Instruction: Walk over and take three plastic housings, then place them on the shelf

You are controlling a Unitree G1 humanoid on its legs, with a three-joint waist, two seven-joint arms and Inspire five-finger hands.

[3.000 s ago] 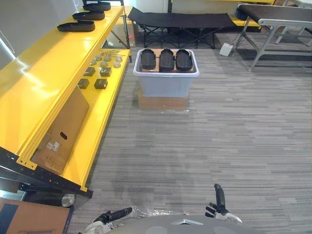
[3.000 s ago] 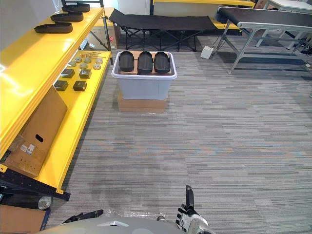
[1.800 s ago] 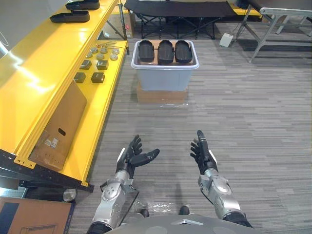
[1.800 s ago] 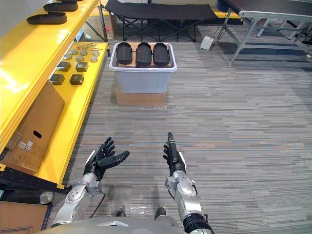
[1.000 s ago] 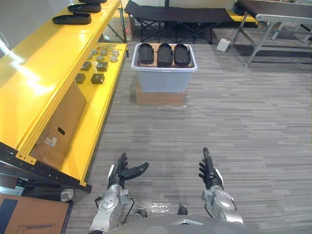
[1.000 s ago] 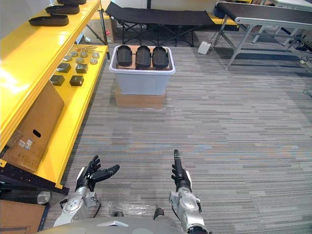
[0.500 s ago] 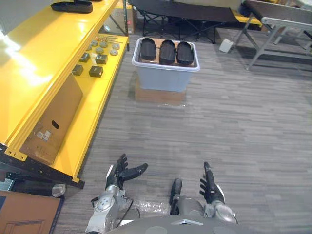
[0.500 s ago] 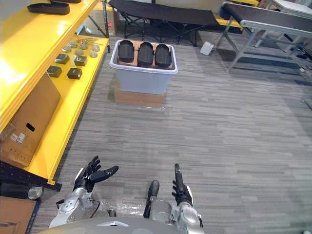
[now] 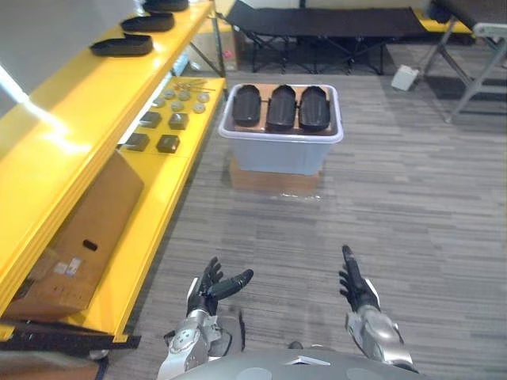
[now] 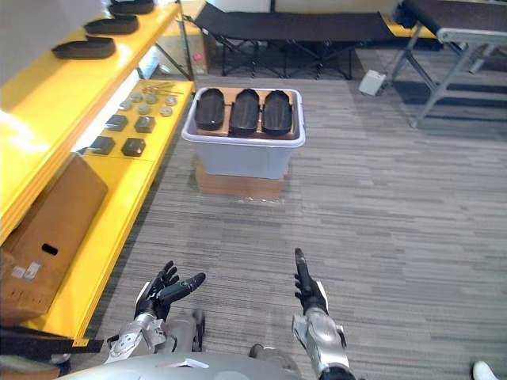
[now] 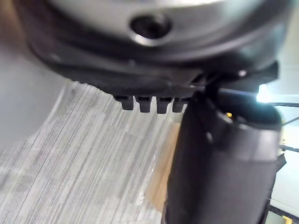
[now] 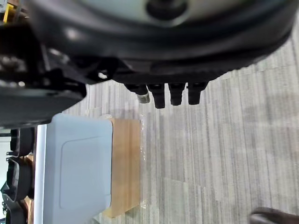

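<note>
Three black plastic housings [image 9: 280, 106] lie side by side in a pale grey bin [image 9: 281, 150] that stands on a cardboard box [image 9: 274, 179] on the carpet ahead. More black housings [image 9: 121, 46] rest on the top yellow shelf [image 9: 71, 103] at the left. My left hand [image 9: 207, 290] hovers low in the foreground, fingers spread, empty. My right hand [image 9: 352, 283] is beside it with fingers straight, also empty. Both hands are well short of the bin. The bin's wall [image 12: 77, 168] appears in the right wrist view.
The lower yellow shelf [image 9: 170, 170] carries small dark blocks [image 9: 152, 142] and round metal parts [image 9: 182, 96]. A cardboard carton [image 9: 75, 233] leans on it near me. A black folding cot [image 9: 333, 22] and a grey metal table leg [image 9: 467, 79] stand behind the bin. Grey carpet [image 9: 396, 206] lies open to the right.
The whole picture has shifted, so the camera moved; the bin now sits more central and a little nearer. Both hands stay low, open and empty.
</note>
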